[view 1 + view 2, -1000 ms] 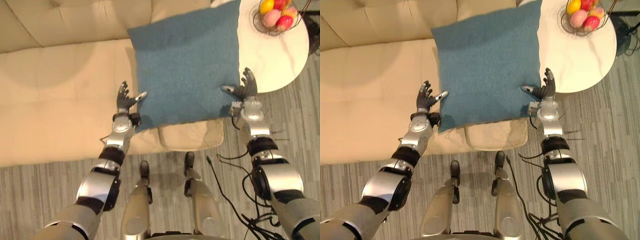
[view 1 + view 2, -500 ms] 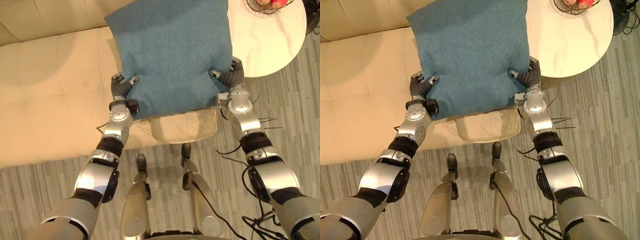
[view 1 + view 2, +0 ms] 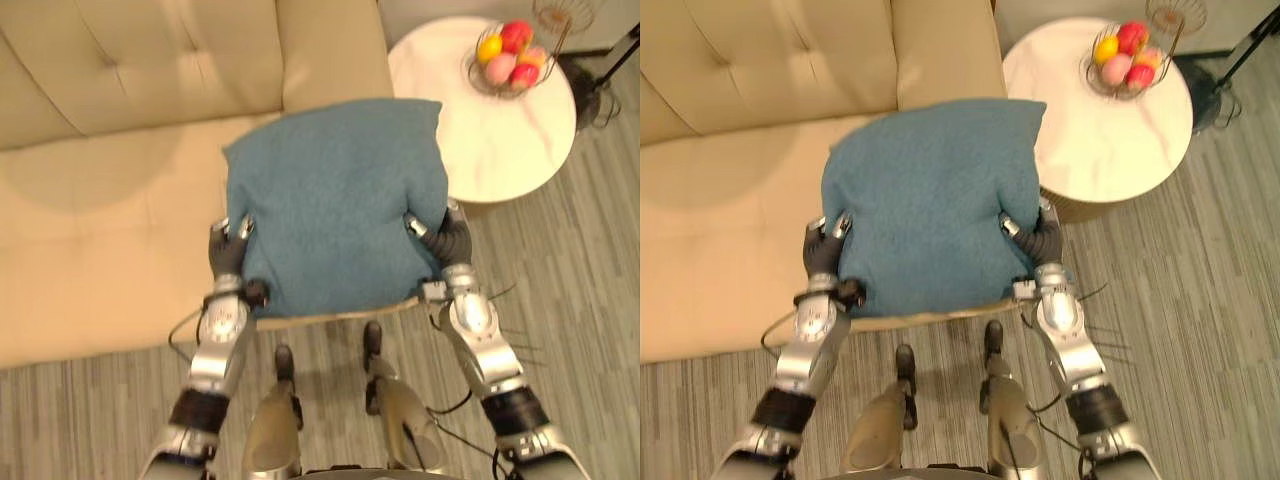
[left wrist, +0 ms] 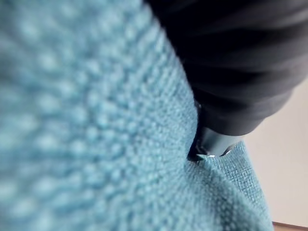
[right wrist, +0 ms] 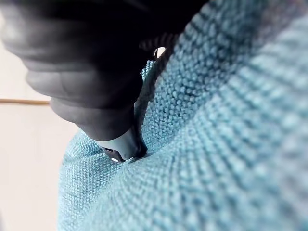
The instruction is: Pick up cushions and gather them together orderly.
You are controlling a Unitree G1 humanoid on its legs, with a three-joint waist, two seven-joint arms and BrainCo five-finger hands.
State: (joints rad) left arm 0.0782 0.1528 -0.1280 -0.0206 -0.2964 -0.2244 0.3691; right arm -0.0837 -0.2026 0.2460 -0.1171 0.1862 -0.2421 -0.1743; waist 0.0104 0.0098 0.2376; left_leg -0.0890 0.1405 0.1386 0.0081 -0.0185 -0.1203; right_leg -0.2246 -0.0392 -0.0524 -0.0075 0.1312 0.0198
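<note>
Teal woven cushion (image 3: 335, 200) is lying over the front edge of the beige sofa (image 3: 100, 200) seat, left hand (image 3: 228, 255) and right hand (image 3: 450, 240) each pinching one side, thumbs curling on top. Round white side table (image 3: 480, 140) is carrying a wire basket (image 3: 510, 65).

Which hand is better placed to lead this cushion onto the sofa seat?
Left, probably: both grip the blue cushion, but the left hand is over the sofa seat, the right hand near its end by the round table.
</note>
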